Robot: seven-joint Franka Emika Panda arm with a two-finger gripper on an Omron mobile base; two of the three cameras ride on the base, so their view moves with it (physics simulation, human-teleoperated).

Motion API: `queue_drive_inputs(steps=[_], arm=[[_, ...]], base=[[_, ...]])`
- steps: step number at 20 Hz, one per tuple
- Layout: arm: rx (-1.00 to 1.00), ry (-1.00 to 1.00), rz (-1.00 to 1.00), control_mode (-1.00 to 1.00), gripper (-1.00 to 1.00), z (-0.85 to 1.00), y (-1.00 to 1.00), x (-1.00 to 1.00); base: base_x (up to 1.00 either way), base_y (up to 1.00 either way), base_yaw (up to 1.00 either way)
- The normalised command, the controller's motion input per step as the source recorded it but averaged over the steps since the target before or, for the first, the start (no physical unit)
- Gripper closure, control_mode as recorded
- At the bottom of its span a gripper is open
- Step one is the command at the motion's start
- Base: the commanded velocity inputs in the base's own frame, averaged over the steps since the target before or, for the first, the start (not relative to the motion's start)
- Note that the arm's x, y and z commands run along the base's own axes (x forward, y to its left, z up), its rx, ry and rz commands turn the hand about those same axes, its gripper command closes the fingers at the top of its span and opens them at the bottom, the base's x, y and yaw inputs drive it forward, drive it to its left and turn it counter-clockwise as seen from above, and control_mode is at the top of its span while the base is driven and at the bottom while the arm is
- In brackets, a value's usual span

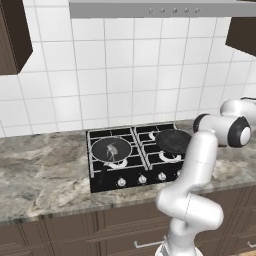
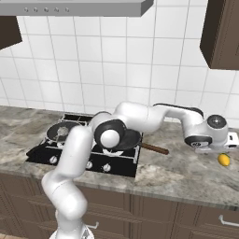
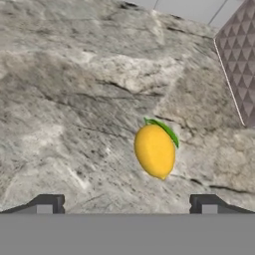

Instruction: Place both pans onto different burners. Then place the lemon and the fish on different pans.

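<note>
This is a home kitchen, rendered: a black gas cooktop (image 1: 135,159) with four burners (image 1: 167,156) and silver knobs (image 1: 142,179) is set into a grey marbled stone surface (image 1: 45,175), backed by white wall tiles (image 1: 125,75), under a steel range hood (image 1: 150,8), with dark wooden cabinets (image 1: 12,35) above and drawers (image 2: 196,219) below.

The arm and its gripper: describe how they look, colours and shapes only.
The arm is built of glossy white rounded tube-like segments, linked by dark joints with black rings and round pale grey end caps. The hand is a white block with a dark band. In the hand view the gripper shows two small dark squarish finger tips, each with a grey pad face. No cables are visible.
</note>
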Motion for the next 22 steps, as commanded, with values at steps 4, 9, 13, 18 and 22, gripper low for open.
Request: queue_drive_inputs(steps=[4, 9, 13, 18, 22], arm=[[0.00, 0.00, 0.00, -1.00, -1.00, -0.23, -0.10, 0.02], [0.00, 0.00, 0.00, -1.00, -1.00, -0.15, -0.13, 0.09], [0.00, 0.00, 0.00, -1.00, -1.00, -0.12, -0.23, 0.13], [0.00, 0.00, 0.00, -1.00, -1.00, -0.14, -0.21, 0.11], [0.00, 0.00, 0.00, -1.00, -1.00, -0.14, -0.10, 0.08]], base=[[0.00, 0.00, 0.00], [0.00, 0.00, 0.00], [0.00, 0.00, 0.00], [0.00, 0.00, 0.00], [0.00, 0.00, 0.00]])
